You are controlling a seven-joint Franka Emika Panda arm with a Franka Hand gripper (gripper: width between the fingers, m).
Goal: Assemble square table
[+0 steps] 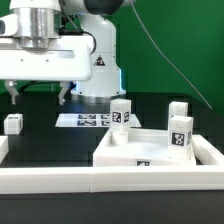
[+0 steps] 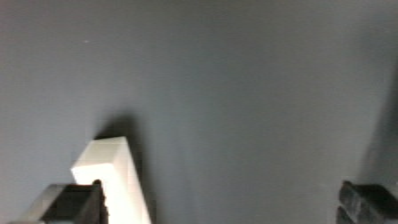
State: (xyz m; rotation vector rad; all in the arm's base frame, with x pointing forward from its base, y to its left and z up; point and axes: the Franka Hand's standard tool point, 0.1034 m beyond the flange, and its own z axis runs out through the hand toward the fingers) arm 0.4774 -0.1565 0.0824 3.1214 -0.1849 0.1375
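We see the square table's top as smooth white plastic with a faint sheen, and the legs standing on it look the same, carrying matt printed tags. Behind the top, the table is matt black, and the marker board looks paper-flat.

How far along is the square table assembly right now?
Late, it seems. Done: three legs stand upright on the table top, a fourth leg stands apart on the exterior view's left. In hand: nothing, the gripper is open and empty. Left: probably fitting the fourth leg.
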